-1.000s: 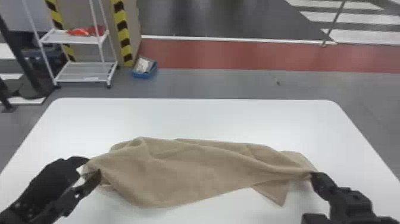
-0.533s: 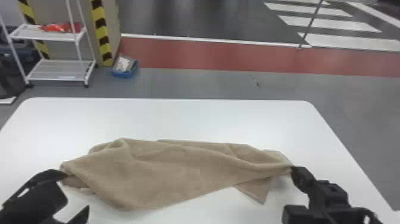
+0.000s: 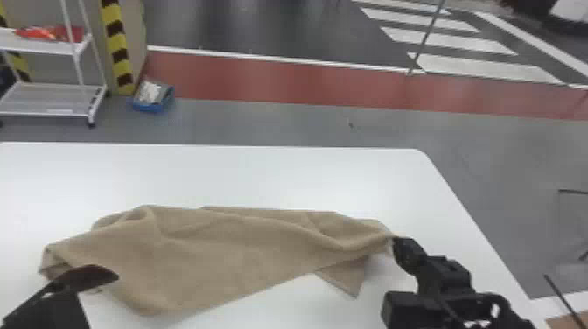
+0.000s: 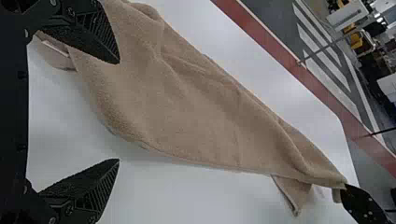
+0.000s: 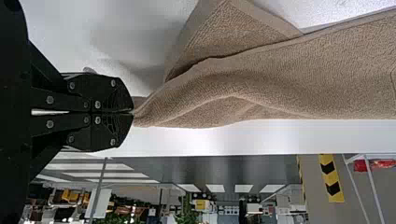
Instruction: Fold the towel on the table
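The tan towel (image 3: 227, 253) lies rumpled and stretched sideways across the white table, one flap hanging below its right part. At its left end my left gripper (image 3: 94, 302) stands open; in the left wrist view the left gripper (image 4: 117, 111) has its fingers wide apart, one of them over the towel (image 4: 187, 112). My right gripper (image 3: 396, 245) holds the towel's right corner. In the right wrist view the right gripper (image 5: 132, 113) is shut on that corner of the towel (image 5: 280, 79), which is drawn into a narrow point.
The white table's (image 3: 262, 175) far edge and rounded right corner lie beyond the towel. On the floor past it are a white shelf cart (image 3: 48, 105) and a blue box (image 3: 153, 98) at the far left.
My left gripper has opened and let go of the towel's left end. The head view has turned toward the right. The right gripper still holds its corner.
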